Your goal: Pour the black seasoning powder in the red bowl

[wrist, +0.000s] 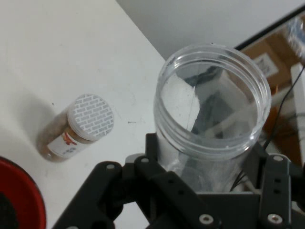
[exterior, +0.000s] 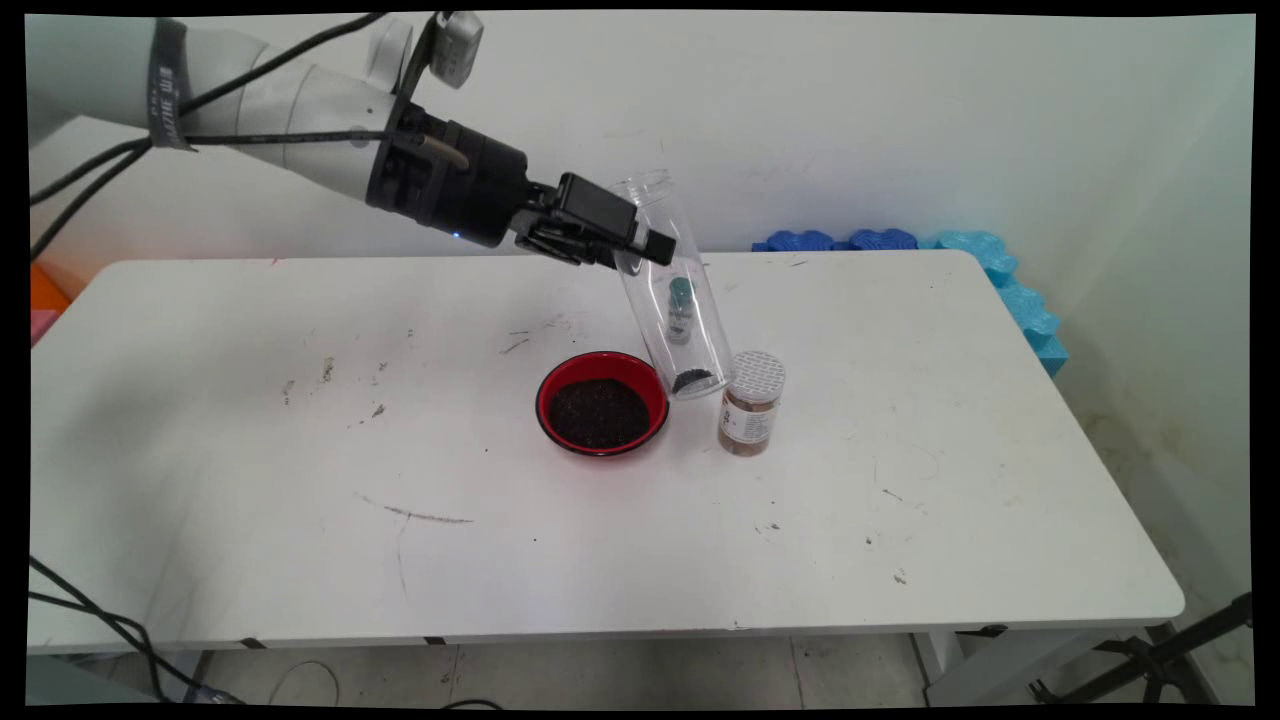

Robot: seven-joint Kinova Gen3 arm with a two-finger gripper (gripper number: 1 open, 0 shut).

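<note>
The black two-finger gripper [exterior: 640,243] was raised above the white surface [exterior: 300,480], its jaws closed around the upper part of a tall clear plastic jar [exterior: 668,290] with an open threaded mouth. The clear jar was held off the surface and tilted, mouth up and leaning toward the wall, base down and nearer the camera. A small amount of dark granular material sat in the jar's bottom corner, and a small teal-capped object showed through its wall, though whether it was inside or behind the jar could not be told. The jar's base hung just above the right rim of a round red bowl [exterior: 602,402] filled with dark granules, which sat near the middle of the surface. Just right of the bowl stood a small upright spice bottle [exterior: 750,403] with brown contents, a paper label and a white perforated cap, close to the jar's base; touching or not could not be told. In the hand view the jar's open mouth [wrist: 213,100] filled the centre above the gripper's linkage [wrist: 190,200], with the spice bottle [wrist: 78,126] to the left on the surface and the red bowl's rim [wrist: 28,191] at the lower left corner. Blue foam pieces [exterior: 1000,280] lay along the far right edge of the surface by the wall. Black cables [exterior: 100,170] hung from the arm at left.
</note>
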